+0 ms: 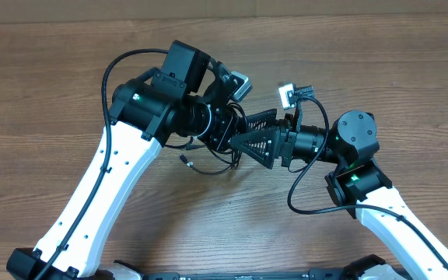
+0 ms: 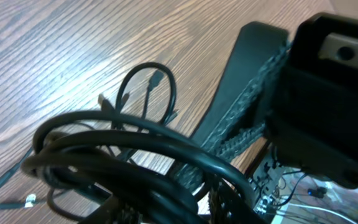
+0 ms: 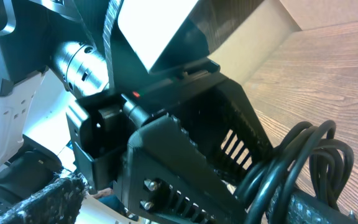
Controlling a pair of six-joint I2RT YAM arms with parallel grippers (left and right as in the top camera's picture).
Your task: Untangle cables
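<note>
Both arms reach in from the edge of the bench (image 1: pixel 68 62) where their bases stand and meet over its middle. The right gripper (image 1: pixel 244 131) points toward the left arm with its two triangular fingers spread wide, and nothing shows clamped between them. The left gripper (image 1: pixel 221 128) sits just beside it. Its tips are hidden under its own body and the right fingers, so I cannot tell whether they hold anything. The cables (image 1: pixel 208 163) hang over the middle of the bench, under the two grippers and slightly toward the base edge. They are thin black strands, with a small plug (image 1: pixel 183 158) hanging out toward the left arm. In the left wrist view one thin loop (image 2: pixel 148 87) hangs above the wood and loose ends trail away, one with a silver tip (image 2: pixel 30 199). A bunch of black cords (image 2: pixel 135 146) arcs across the foreground close to the lens, and a black textured finger (image 2: pixel 241 106) crosses behind it. The right wrist view shows several black cords side by side (image 3: pixel 303 162) at its lower right, above the wood. I cannot tell which cords they are.
</note>
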